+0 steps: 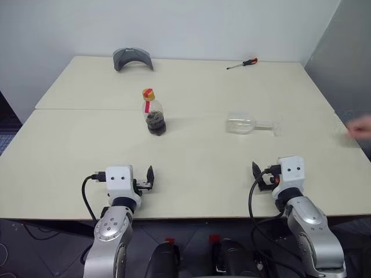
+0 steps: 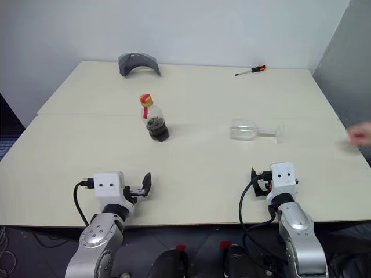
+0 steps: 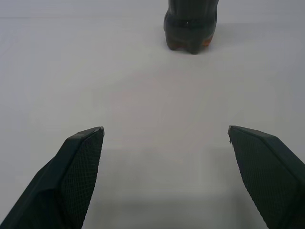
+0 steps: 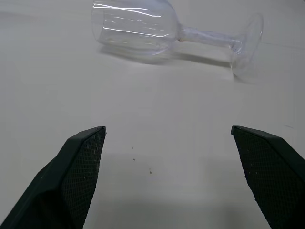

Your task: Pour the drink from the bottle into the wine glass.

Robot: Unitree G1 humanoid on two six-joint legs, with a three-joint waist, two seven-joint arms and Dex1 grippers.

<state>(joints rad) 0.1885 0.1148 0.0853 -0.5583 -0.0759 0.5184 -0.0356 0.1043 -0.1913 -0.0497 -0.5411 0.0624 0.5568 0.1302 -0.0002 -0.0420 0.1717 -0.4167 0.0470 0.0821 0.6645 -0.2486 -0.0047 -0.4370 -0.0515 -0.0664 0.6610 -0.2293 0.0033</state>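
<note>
Both sets of fingers are spread wide and hold nothing. On the left gripper (image 3: 164, 176) one black finger (image 3: 71, 176) stands far from its partner, with bare counter (image 1: 191, 168) between them. The right gripper (image 4: 167, 176) looks the same, its fingers (image 4: 74, 176) far apart over the pale top. In the head views the left gripper sits at the lower left of the frame and the right gripper at the lower right, both near the front edge of the counter.

The bottle (image 1: 153, 113) stands upright a little left of the middle of the frame, well apart from the left gripper and straight ahead of it. Its cap is yellow and red, and a red strip runs down its neck. The drink (image 1: 155, 123) is dark and sits in the round bottom part of the bottle.

The wine glass (image 1: 249, 124) lies on its side, right of the middle of the frame. Its bowl points toward the bottle and its round foot points toward the right edge. It is well apart from the right gripper, and also well apart from the bottle.

At the far edge of the counter, in the upper left, rests a grey curved thing (image 1: 133, 58). In the upper right lies a screwdriver (image 1: 243, 63) with a red and black handle. A person's hand (image 1: 360, 127), blurred, shows at the right edge of the frame
</note>
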